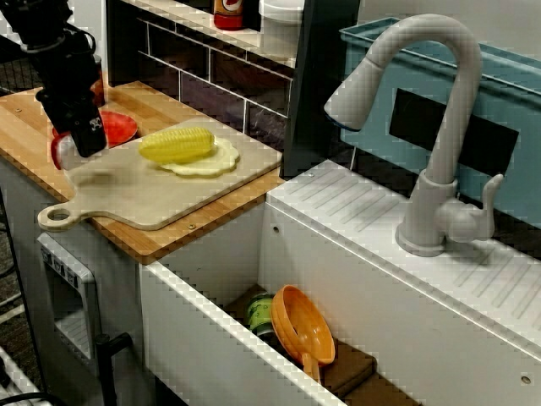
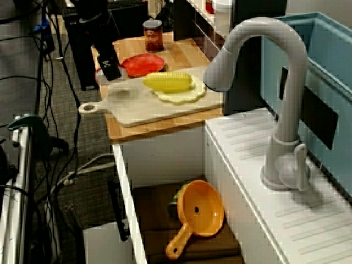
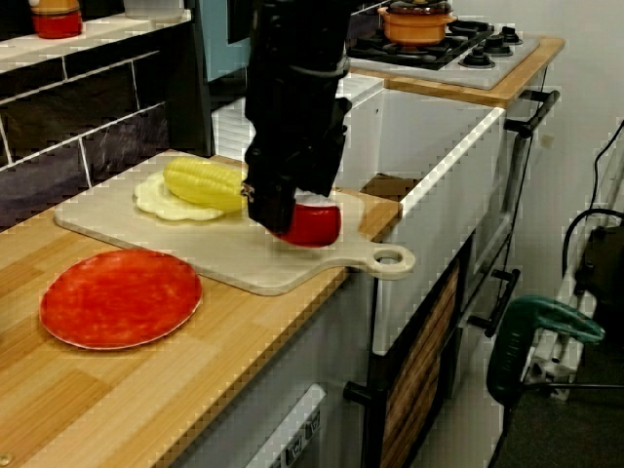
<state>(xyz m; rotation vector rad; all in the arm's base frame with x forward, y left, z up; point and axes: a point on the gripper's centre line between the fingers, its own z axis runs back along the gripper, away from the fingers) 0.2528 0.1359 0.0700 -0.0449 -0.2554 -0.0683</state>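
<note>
Red cup (image 3: pixel 317 226) is noted at the handle end of the cutting board (image 3: pixel 210 255), right against the gripper (image 3: pixel 281 210). It is clenched. The cup is judged light, rigid and slick plastic, best taken by the rim. Corn (image 3: pixel 203 183) lies just beside.

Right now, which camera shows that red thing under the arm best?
The view facing the stove: the red thing sits in plain sight over the board, below the arm. The view across the sink shows only a red sliver behind the arm; the view down the sink hides nearly all of it.
</note>
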